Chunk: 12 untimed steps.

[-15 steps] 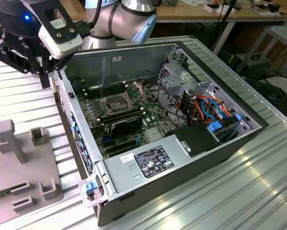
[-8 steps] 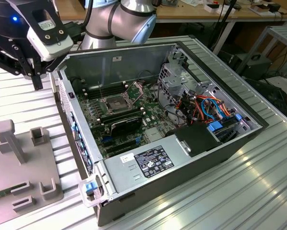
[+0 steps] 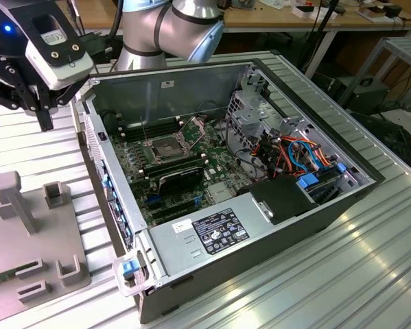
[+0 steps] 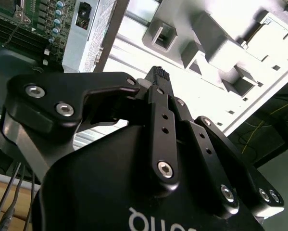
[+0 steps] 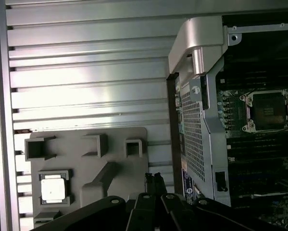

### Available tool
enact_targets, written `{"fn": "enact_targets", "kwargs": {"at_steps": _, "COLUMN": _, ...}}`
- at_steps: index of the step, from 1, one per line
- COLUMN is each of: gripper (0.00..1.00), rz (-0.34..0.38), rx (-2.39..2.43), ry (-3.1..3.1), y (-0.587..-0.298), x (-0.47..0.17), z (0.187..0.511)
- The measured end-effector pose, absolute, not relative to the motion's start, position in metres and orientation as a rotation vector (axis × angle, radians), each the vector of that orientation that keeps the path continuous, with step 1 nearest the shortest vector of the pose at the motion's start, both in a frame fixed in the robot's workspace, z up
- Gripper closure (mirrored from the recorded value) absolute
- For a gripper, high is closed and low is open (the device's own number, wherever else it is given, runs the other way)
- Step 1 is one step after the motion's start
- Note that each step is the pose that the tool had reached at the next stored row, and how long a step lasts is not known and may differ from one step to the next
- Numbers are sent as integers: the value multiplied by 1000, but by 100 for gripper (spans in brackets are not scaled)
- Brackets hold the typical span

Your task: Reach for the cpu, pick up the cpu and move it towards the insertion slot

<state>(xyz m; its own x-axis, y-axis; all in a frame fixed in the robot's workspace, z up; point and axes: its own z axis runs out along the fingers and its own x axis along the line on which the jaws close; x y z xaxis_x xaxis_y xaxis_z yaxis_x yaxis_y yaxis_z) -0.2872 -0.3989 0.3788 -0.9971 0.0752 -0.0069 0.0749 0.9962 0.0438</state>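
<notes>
Cpu (image 5: 54,187) sat squared in a recess of the grey fixture plate (image 5: 119,159), on the exterior view's left of the case (image 3: 191,75), likely for a clean pickup, while your gripper (image 5: 154,177) hung nearby, jaws closed together, empty.

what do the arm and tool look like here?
The arm is silver-grey tubes with rounded joints. The tool is matte black: bolted link bars, silver screw heads, white lettering on its body. A white camera box rides the wrist, a blue light beside it; thin dark cables nearby.
</notes>
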Motion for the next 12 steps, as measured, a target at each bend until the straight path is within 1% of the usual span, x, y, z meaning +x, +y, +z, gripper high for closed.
{"fn": "enact_targets", "kwargs": {"at_steps": 12, "gripper": 89, "rz": 68, "rx": 118, "ry": 3130, "y": -399, "x": -306, "z": 377}}
